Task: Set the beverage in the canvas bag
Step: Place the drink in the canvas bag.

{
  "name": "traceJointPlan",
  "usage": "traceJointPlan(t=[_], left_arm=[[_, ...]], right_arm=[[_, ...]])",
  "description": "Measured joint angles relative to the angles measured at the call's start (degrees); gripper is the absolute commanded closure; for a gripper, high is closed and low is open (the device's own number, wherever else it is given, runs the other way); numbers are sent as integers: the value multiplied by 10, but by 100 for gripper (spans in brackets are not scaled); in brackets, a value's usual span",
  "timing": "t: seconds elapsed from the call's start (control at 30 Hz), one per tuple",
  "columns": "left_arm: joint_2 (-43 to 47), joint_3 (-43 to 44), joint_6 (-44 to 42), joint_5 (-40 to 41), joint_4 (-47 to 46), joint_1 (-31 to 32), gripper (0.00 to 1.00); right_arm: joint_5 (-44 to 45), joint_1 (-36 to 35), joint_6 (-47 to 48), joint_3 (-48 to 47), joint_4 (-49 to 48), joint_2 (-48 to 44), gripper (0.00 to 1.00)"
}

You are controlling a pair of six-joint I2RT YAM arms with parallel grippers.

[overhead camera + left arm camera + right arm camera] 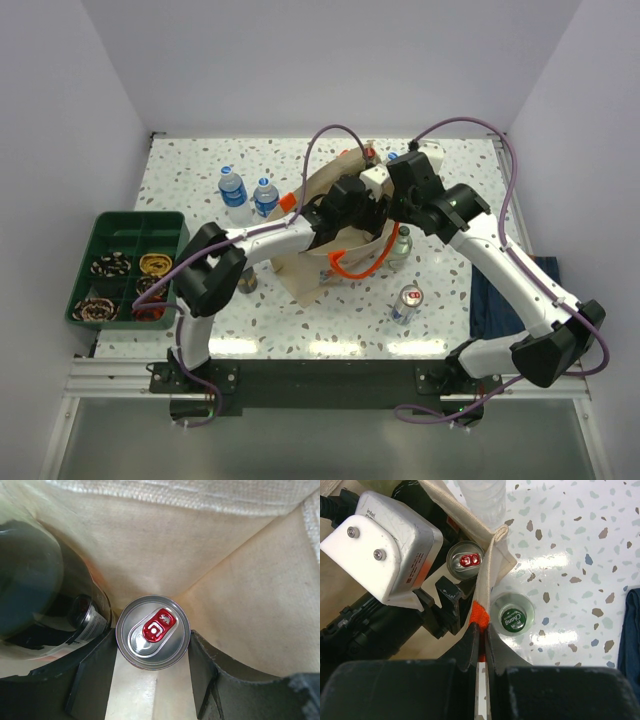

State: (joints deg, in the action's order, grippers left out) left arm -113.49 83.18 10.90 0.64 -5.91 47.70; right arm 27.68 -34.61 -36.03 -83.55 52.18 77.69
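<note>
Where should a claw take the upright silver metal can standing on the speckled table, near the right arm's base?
Take the silver metal can across its round side wall, under the rim, coming straight down. It stands upright, apart from the beige canvas bag, with open speckled table around it. The left claw straddles a red-tabbed silver can inside the bag the same way.

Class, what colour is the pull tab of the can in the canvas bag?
Red pull tab, silver lid; clearest in the left wrist view.
</note>
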Motion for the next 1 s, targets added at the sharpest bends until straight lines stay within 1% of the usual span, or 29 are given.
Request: traceJointPlan(t=[0.57,0.6,0.67,0.7,0.73,0.87,0.9,1.0], left_arm=[[-26,38,0,28,25,7,100],[-26,38,0,28,25,7,90],[-26,38,0,28,25,7,81],[-26,38,1,28,25,7,71],[-26,38,1,28,25,7,67],[-26,38,2,29,24,7,55],[-25,36,3,30,22,7,50],[-21,27,5,33,17,8,43]], right_arm=[[0,0,0,0,-3,0,100],[0,0,0,0,-3,0,100],[0,0,0,0,-3,0,100],[0,0,0,0,-3,0,100],[0,0,0,0,-3,0,100],[0,0,0,0,-3,0,100],[0,0,0,0,-3,0,100],[-1,0,0,0,-3,0,100]])
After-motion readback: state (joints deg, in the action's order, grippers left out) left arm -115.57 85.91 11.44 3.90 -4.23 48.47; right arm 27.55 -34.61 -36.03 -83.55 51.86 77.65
